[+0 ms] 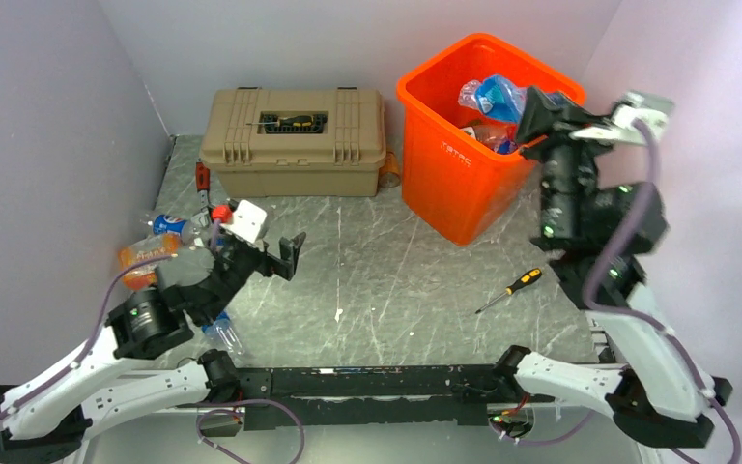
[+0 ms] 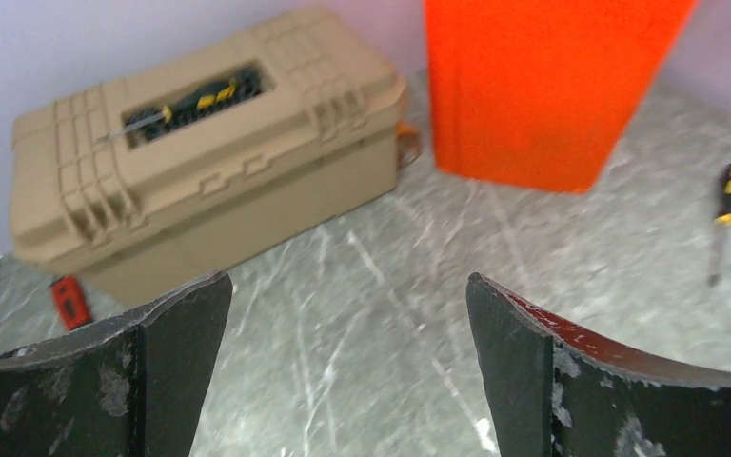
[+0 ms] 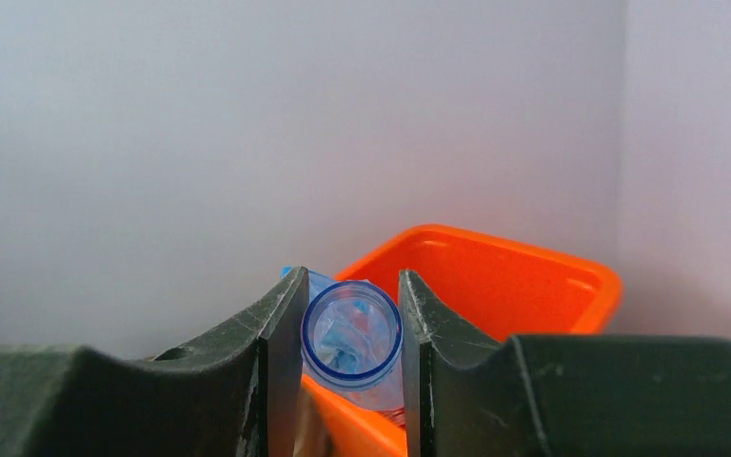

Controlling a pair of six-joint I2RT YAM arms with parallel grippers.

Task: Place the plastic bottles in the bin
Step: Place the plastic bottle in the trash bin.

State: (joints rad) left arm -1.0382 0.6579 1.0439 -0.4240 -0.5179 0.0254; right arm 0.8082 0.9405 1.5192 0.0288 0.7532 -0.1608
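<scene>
One clear blue-rimmed plastic bottle (image 3: 352, 333) is pinched by its neck in the right gripper (image 3: 351, 286) over the tall orange plastic bin (image 1: 449, 179); next move: release. Left gripper (image 2: 347, 295) gapes empty near leftover bottles (image 1: 155, 246).

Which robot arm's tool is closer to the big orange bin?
The right one. Its tool is over the bin's right rim, shut on a clear bottle. The left tool hangs open above the table, well off to the bin's left.
</scene>
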